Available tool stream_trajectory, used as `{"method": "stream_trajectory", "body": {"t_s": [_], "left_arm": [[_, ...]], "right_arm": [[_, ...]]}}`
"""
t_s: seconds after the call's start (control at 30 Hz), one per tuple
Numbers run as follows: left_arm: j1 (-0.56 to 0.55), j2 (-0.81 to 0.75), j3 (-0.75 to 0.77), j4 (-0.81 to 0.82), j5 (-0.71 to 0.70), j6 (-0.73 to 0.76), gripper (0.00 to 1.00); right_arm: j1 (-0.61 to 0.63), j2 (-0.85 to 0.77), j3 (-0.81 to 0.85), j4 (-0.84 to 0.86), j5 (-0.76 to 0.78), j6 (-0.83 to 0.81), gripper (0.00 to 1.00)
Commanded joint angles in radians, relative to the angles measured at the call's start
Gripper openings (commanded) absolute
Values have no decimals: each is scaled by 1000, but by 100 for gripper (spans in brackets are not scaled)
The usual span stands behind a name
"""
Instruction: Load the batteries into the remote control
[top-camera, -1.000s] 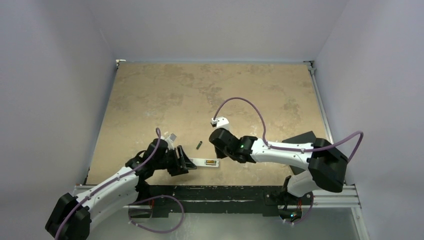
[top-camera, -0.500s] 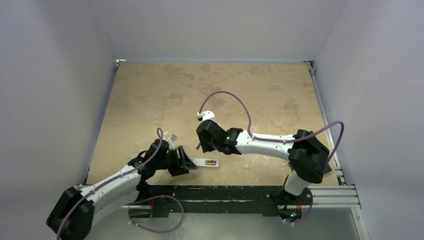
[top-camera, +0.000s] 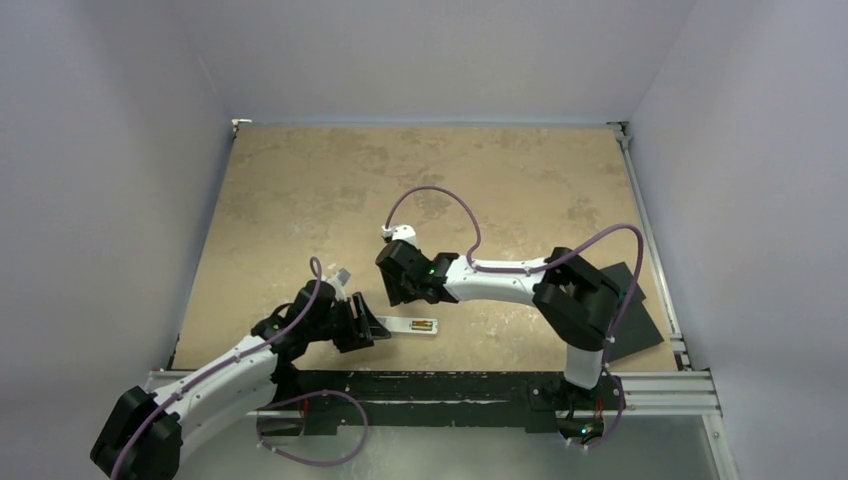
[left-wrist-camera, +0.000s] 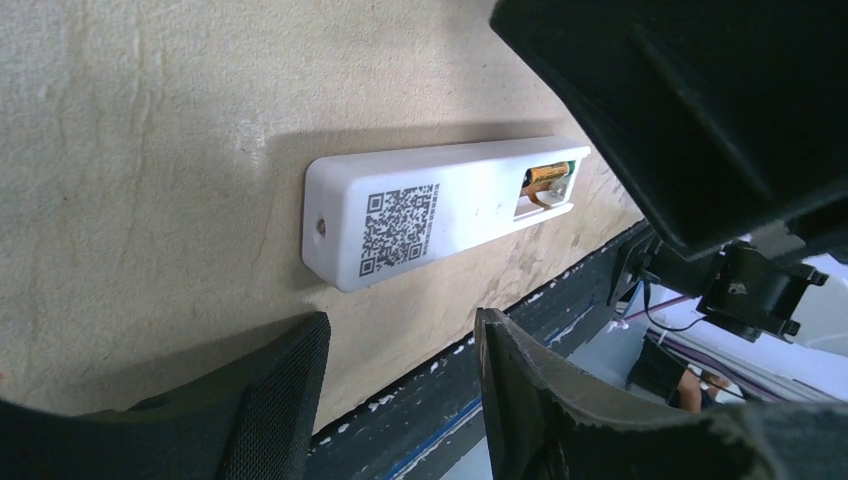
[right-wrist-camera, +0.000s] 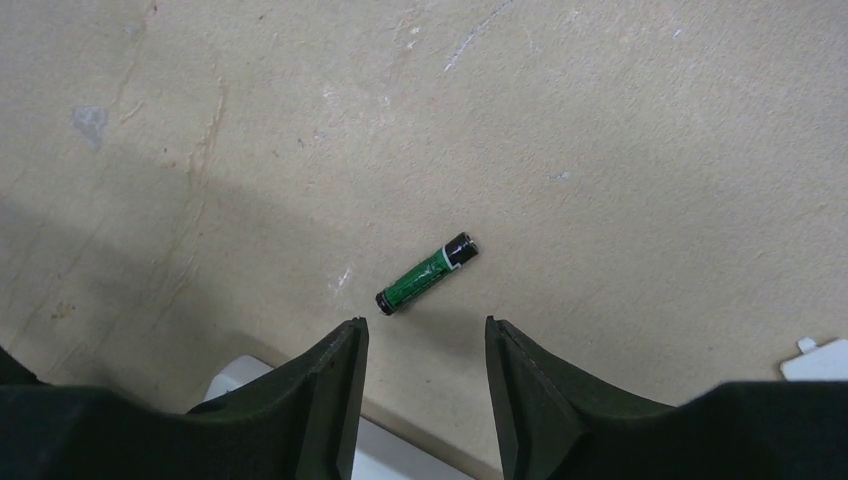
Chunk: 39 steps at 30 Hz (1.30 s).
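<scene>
Green and black, the loose battery (right-wrist-camera: 427, 273) lies flat on the table (right-wrist-camera: 600, 120) just ahead of the right gripper (right-wrist-camera: 425, 328), whose fingers (right-wrist-camera: 310, 410) are spread and hold nothing. It should come down with one finger on each long side and squeeze softly, so the battery cannot roll. The remote control (left-wrist-camera: 440, 210) lies back up by the left gripper (left-wrist-camera: 400, 325), spread and empty too, with one gold battery (left-wrist-camera: 548, 175) in its hollow (left-wrist-camera: 545, 200).

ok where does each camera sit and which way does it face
top external: above and behind the bases, looking down on the table; both arms show.
left wrist: low on the left gripper, facing the remote control's white back and its gold battery; both fingers show.
right wrist: on the right gripper, looking down at the green battery; both fingers show.
shared: top and left wrist both show the remote control with the gold battery.
</scene>
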Motion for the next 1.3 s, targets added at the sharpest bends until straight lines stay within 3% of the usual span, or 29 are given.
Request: {"method": "stream_trajectory", "body": {"t_s": [0.0, 0.57, 1.27], "left_arm": [[-6, -17, 11, -18, -11, 33, 55], [-6, -21, 14, -21, -2, 41, 56], [-6, -34, 28, -47, 1, 46, 56]], "right_arm": [[-10, 20, 55, 12, 17, 64, 54], [-34, 69, 113, -5, 52, 108, 50], [-62, 150, 188, -46, 58, 39, 36]]}}
